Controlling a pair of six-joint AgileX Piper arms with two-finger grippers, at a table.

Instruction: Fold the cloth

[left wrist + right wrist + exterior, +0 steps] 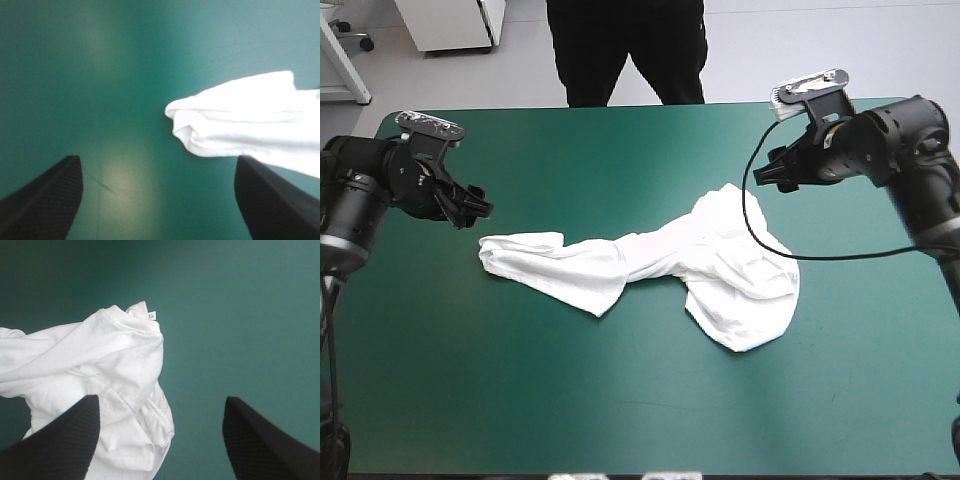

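Note:
The white T-shirt (660,262) lies stretched out and twisted across the middle of the teal-green table, its bulk toward the right. My left gripper (472,205) hovers just beyond the shirt's left end, open, with nothing between its fingers. In the left wrist view that end of the T-shirt (250,125) lies ahead of the gripper (159,200), toward one finger. My right gripper (772,170) hangs open above the table near the shirt's far right corner. The right wrist view shows the collar part of the T-shirt (100,375) with a small label, partly under one finger of the gripper (160,440).
The teal-green table cover (620,400) is bare in front of the shirt and along the far edge. A black cable loops from the right wrist across the shirt's right part.

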